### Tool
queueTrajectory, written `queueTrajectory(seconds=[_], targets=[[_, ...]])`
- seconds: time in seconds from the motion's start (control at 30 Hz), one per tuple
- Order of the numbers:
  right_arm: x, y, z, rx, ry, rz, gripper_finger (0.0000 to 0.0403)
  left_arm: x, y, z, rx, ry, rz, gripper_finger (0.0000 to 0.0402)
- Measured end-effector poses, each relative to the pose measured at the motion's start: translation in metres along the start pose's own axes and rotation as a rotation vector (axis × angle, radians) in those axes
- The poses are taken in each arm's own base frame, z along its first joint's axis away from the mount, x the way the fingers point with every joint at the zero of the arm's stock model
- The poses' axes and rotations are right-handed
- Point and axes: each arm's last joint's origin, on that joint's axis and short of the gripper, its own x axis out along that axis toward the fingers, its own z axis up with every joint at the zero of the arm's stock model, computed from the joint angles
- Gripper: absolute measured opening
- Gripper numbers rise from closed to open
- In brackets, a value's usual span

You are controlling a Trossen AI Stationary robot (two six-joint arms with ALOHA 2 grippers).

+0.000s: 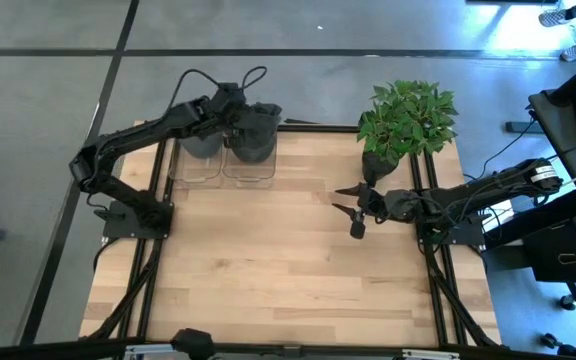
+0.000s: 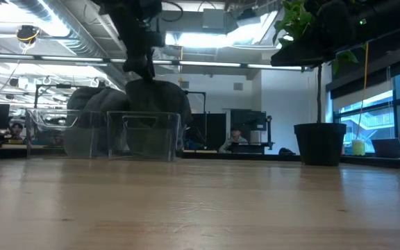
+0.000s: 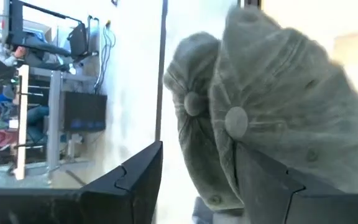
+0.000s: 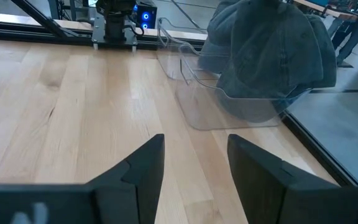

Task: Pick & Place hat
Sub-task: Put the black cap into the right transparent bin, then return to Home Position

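Observation:
Two grey caps sit in two clear bins at the table's far left. The right-hand cap [image 1: 256,132] [image 2: 155,101] fills the right bin [image 1: 250,165]; the other cap [image 1: 202,142] sits in the left bin [image 1: 196,168]. My left gripper [image 1: 236,108] [image 2: 141,64] [image 3: 197,177] is open and comes down onto the right-hand cap's crown, near the top button [image 3: 235,121]. Part of that cap's crown shows between the fingers. My right gripper [image 1: 340,200] [image 4: 194,152] hangs open over the table's right half, well away from the caps. My left gripper stands open at the right-hand cap's crown [image 3: 272,118], slanting down from above. One finger [image 3: 266,186] lies in front of the crown. I cannot tell whether it touches the cap.
A potted plant [image 1: 406,115] [image 2: 318,142] stands at the far right corner, just beyond my right gripper. The bins' clear walls [image 4: 229,109] rise around the caps. Bare wooden tabletop [image 1: 268,260] spreads across the middle and near side.

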Motion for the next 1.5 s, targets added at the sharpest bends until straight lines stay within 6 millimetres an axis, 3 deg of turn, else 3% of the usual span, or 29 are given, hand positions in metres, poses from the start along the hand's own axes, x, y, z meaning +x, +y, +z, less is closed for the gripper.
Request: queueTrajectory(seconds=[0.13,0.33,0.47,0.57,0.67,0.83,1.0,1.2,1.5], targets=[[0.000,0.000,0.000,-0.003,0.000,-0.005,0.0177,-0.018,0.006,-0.004,-0.100,-0.091,-0.031,0.0189],[0.000,-0.002,0.000,-0.086,0.008,-0.077,0.0177,-0.047,0.020,-0.024,-0.334,-0.303,-0.226,0.0189],[0.000,0.001,-0.005,-0.005,0.046,0.080,0.0177,-0.063,0.027,-0.038,-0.561,-0.409,-0.404,0.0189],[0.000,-0.003,-0.006,0.024,0.039,0.094,0.0177,-0.079,0.021,-0.043,-0.521,-0.518,-0.572,0.0189],[-0.006,-0.008,-0.007,0.059,0.016,0.135,0.0177,-0.097,0.011,-0.046,-0.500,-0.680,-0.671,0.0189],[-0.024,-0.016,-0.021,0.131,-0.046,0.164,0.0177,-0.108,-0.022,-0.067,-0.576,-0.835,-0.647,0.0189],[-0.038,-0.020,-0.044,0.207,-0.083,0.193,0.0177,-0.107,-0.060,-0.093,-0.685,-0.949,-0.643,0.0189],[-0.048,-0.025,-0.054,0.211,-0.178,0.198,0.0177,-0.102,-0.096,-0.121,-0.738,-0.999,-0.644,0.0189],[-0.057,-0.027,-0.072,0.280,-0.221,0.252,0.0177,-0.107,-0.125,-0.151,-0.830,-1.093,-0.589,0.0189]])
